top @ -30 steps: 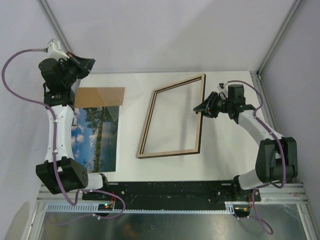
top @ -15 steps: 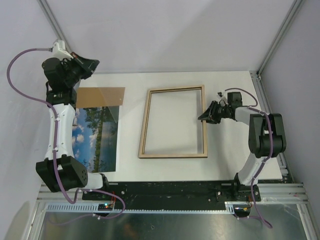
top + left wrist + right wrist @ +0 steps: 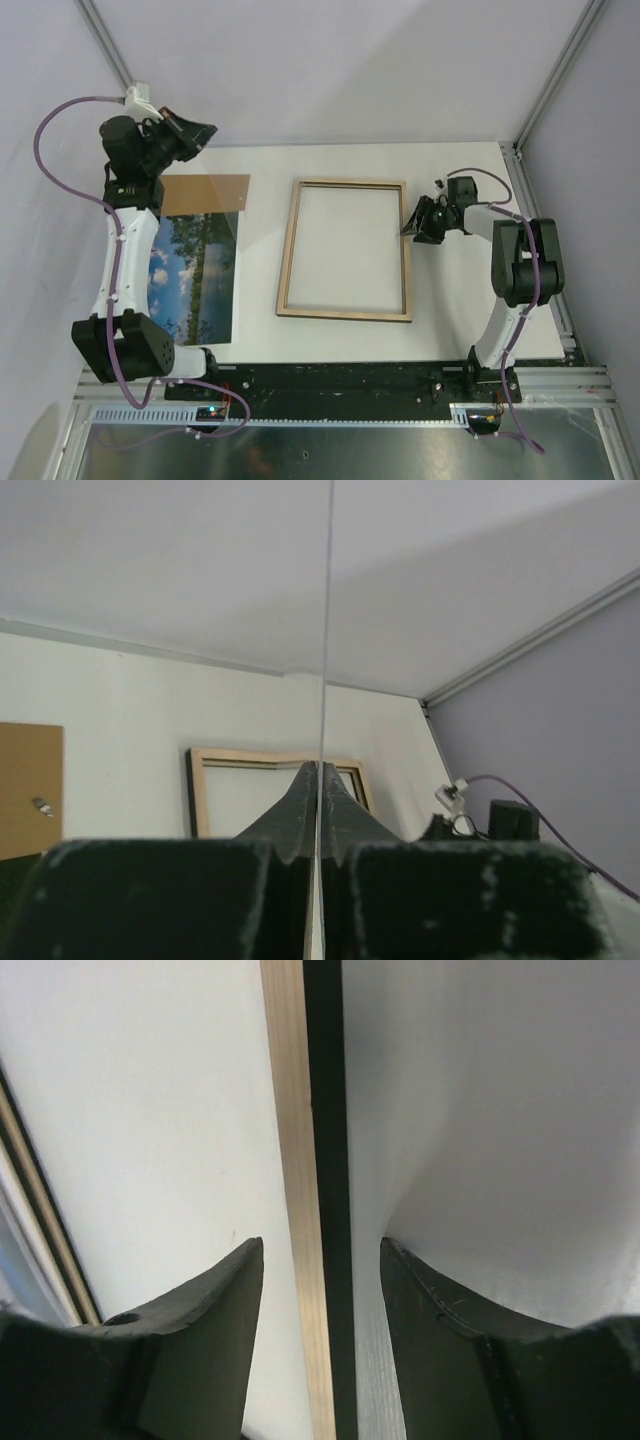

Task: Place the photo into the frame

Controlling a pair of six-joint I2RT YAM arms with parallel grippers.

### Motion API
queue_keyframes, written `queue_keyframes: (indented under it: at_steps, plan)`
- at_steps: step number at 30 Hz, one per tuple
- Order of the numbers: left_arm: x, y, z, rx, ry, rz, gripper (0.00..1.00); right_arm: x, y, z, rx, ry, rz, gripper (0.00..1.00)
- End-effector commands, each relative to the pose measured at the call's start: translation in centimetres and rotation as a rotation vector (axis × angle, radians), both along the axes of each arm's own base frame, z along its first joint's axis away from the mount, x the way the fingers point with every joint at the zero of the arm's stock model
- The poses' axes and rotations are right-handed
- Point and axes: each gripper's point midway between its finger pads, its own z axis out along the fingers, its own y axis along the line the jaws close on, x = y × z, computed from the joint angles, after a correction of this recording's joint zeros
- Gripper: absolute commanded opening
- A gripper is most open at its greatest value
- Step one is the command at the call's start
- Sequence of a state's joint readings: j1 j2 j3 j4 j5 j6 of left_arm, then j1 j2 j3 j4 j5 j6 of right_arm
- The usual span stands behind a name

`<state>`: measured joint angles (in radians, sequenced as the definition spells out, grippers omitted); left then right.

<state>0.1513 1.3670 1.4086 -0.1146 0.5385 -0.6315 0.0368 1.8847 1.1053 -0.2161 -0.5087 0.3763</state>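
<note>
The frame (image 3: pixel 288 250) lies flat mid-table with its pale wood reverse up. My right gripper (image 3: pixel 409 226) stands open astride the frame's right rail (image 3: pixel 312 1110), with a gap on both sides of its fingers (image 3: pixel 215 1300). The photo (image 3: pixel 195 275) lies face up at the left, showing sky and trees. My left gripper (image 3: pixel 203 131) hovers high at the far left and is shut on a thin clear pane (image 3: pixel 327 630). In the left wrist view the pane is edge-on, rising straight up from the closed jaws (image 3: pixel 320 767).
A brown cardboard board (image 3: pixel 205 193) lies just behind the photo, its near edge touching or overlapping it. The white table ends at a metal rail (image 3: pixel 520 160) on the right, and grey walls close the back and sides.
The frame was held tilted and skewed. It has settled flat and square on the table. My right gripper has opened off its right rail. The left gripper has drifted right with the pane.
</note>
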Motion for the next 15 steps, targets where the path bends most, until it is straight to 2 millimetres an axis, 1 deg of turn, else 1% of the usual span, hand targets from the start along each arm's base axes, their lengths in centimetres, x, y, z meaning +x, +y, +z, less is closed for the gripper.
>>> queue_keyframes:
  at_steps: [1,5,8,9,12,14,15]
  plan:
    - [-1.4,-2.9,1.4,-0.033,-0.038,-0.097,0.00,-0.3,-2.8,-2.7,-0.287,0.052,-0.038,0.56]
    - [-2.1,-4.2,1.5,-0.053,-0.031,-0.142,0.00,-0.2,-2.6,-3.3,-0.407,0.058,-0.022,0.55]
    - [-2.6,-4.7,2.0,-0.060,-0.037,-0.161,0.00,-0.1,-2.3,-3.8,-0.477,0.058,-0.007,0.51]
    - [-2.8,-4.8,2.1,-0.062,-0.039,-0.166,0.00,-0.3,-1.8,-4.0,-0.492,0.060,0.009,0.51]
    - [-3.2,-5.0,2.3,-0.068,-0.040,-0.177,0.00,-0.4,-1.6,-4.5,-0.562,0.058,0.026,0.48]
    - [-3.6,-5.2,2.2,-0.075,-0.035,-0.189,0.00,-0.7,-1.8,-4.7,-0.603,0.062,0.033,0.39]
    - [-3.7,-5.3,2.1,-0.078,-0.032,-0.193,0.00,-0.8,-1.9,-4.8,-0.620,0.065,0.036,0.33]
